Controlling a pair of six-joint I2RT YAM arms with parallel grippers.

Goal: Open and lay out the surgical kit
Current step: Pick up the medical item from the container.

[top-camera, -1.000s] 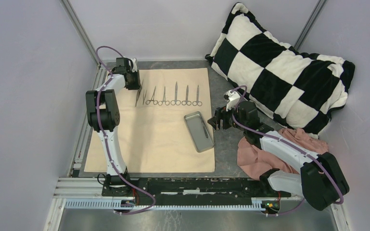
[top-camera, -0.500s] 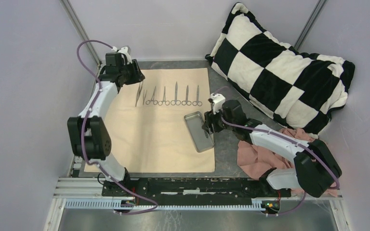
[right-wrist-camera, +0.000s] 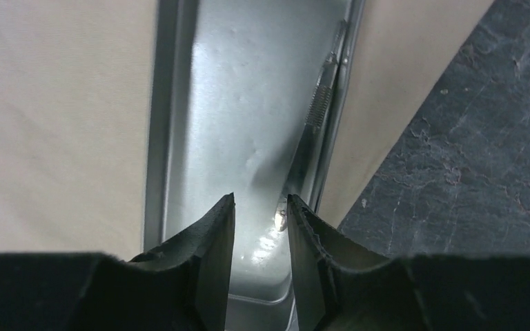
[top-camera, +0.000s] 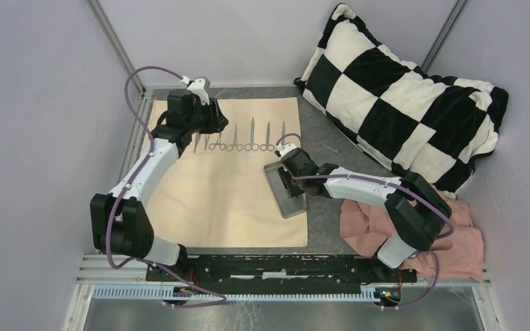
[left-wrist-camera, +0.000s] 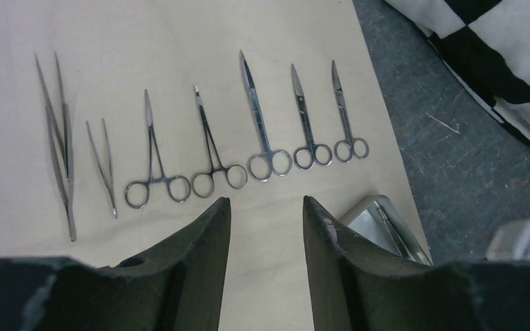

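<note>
The right tool [right-wrist-camera: 261, 200], spread a little, should line up over the steel instrument [right-wrist-camera: 323, 93] hugging the tray [right-wrist-camera: 214, 103] wall, upper right.

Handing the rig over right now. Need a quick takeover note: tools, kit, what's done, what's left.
Left tool: open, empty, hovering near the ring handles of the row.
Right tool: open, empty, low over the tray.
Kit: cloth is spread flat, with seven instruments side by side on its far part. The tray sits at the cloth's right edge.
Done: cloth opened, seven pieces laid out.
Left: one slim instrument lies along the tray's wall; it probably needs picking up and adding to the row.
</note>
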